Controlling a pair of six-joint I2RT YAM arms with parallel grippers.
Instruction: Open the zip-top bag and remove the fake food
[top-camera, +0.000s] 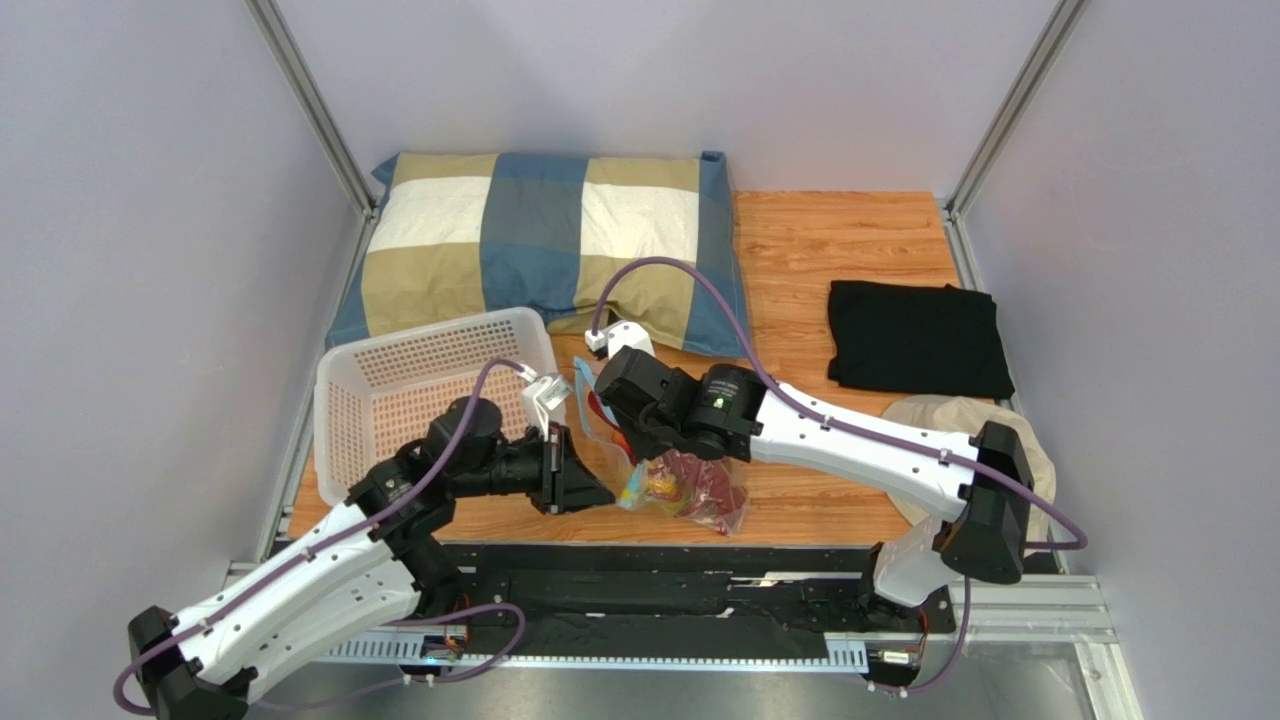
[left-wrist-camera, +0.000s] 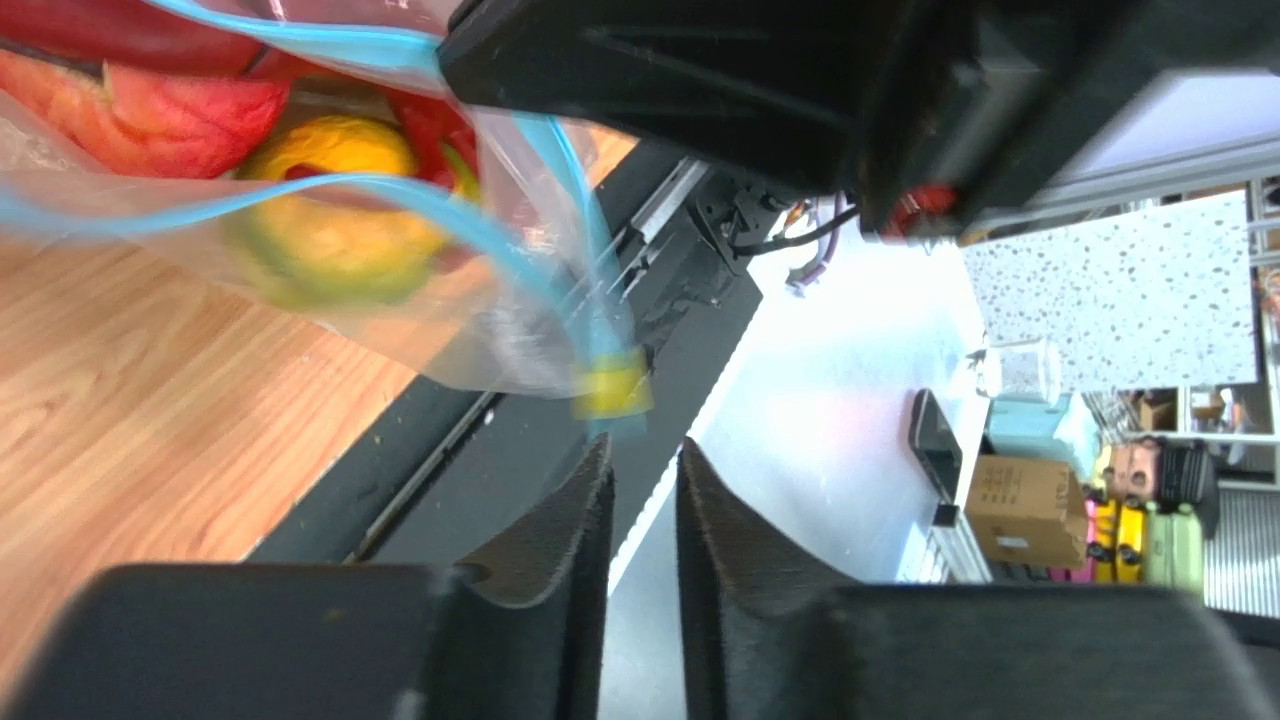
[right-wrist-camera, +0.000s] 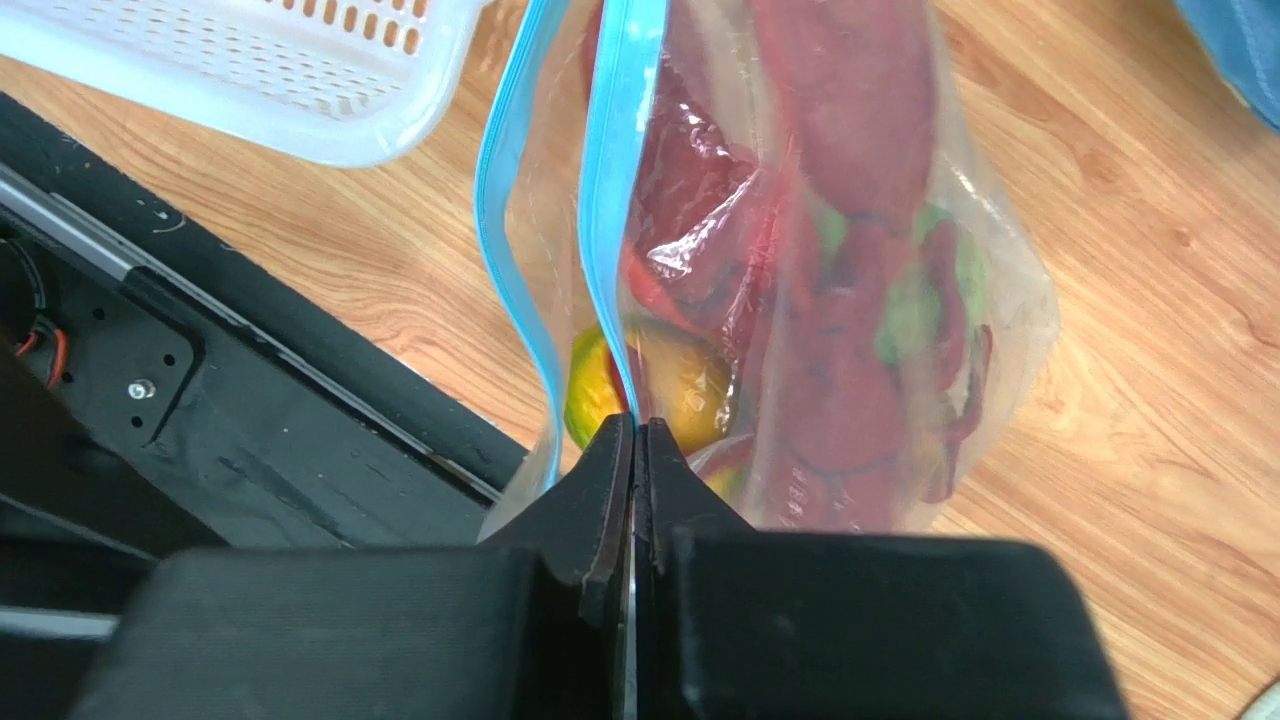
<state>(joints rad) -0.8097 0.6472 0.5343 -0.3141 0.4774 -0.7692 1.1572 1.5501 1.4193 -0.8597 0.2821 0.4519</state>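
Pinching the zip-top bag (right-wrist-camera: 984, 300) by its blue strip in my right gripper (right-wrist-camera: 633, 443), I'm hovering the left gripper (left-wrist-camera: 643, 465), narrowly parted and empty, just short of its corner, with the mouth partly gaping and the fake food (right-wrist-camera: 819, 360) inside.

White-and-black arms (top-camera: 301, 593), purple cables (top-camera: 661, 264)

A robotics lab test cell is indicated. The wooden worktop (top-camera: 842, 240) is enclosed by plain white panels (top-camera: 661, 75) held in aluminium posts (top-camera: 308, 98). Both arms are bolted to a black slotted rail (top-camera: 676, 600) behind the left pincer (top-camera: 589, 483), toward the arm bases. Household props are laid out: a checked pillow (top-camera: 541, 240) beyond the pincer, a white perforated basket (top-camera: 406, 375) just beside it, a folded black cloth (top-camera: 917, 338) well off to its right. Past the pincer's tips in the left wrist view, a speckled surface (left-wrist-camera: 1112, 293) and a cardboard box (left-wrist-camera: 1022, 510) are seen.
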